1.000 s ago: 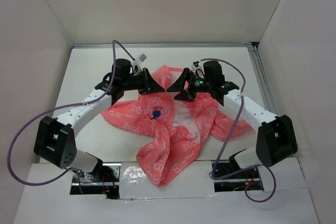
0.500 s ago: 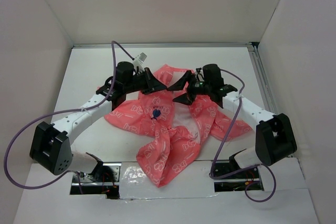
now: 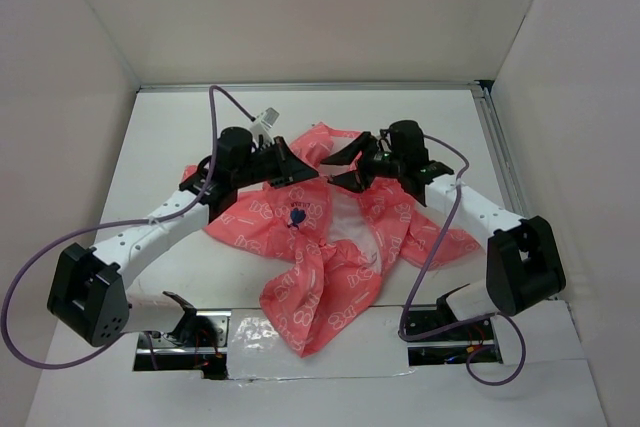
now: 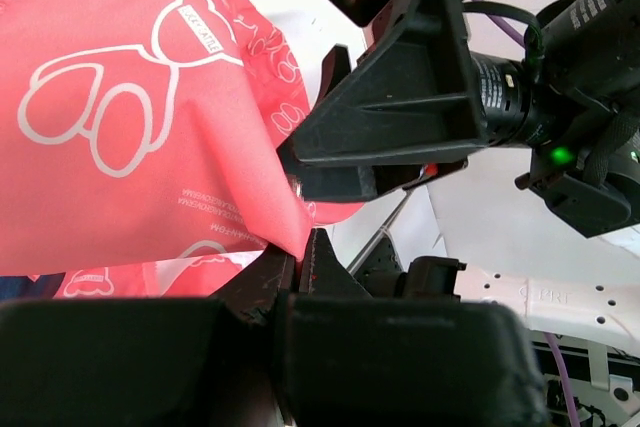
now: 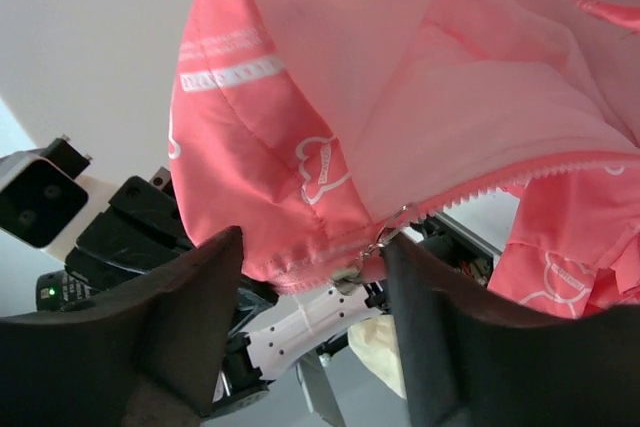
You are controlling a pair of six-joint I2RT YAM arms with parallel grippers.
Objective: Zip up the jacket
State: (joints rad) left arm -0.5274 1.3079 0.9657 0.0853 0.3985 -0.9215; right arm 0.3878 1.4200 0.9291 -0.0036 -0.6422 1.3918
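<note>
The top view is lit evenly by bright, diffuse light, and only faint, soft shadows are cast on the table point(image 3: 160, 137). In the left wrist view the jacket point(image 4: 120, 137) is rendered sharp, while the left gripper point(image 4: 300, 259) is blurred along the bottom edge. In its own wrist view, the right gripper point(image 5: 312, 247) is seen out of focus.

readable text: none | jacket point(image 4: 120, 157): tiny white letters inside a heart outline point(image 4: 192, 29), too small to read | same jacket, lower: one line of letters, mirrored and unclear | right wrist view: white band point(image 5: 230, 75) with letters, blurred
</note>
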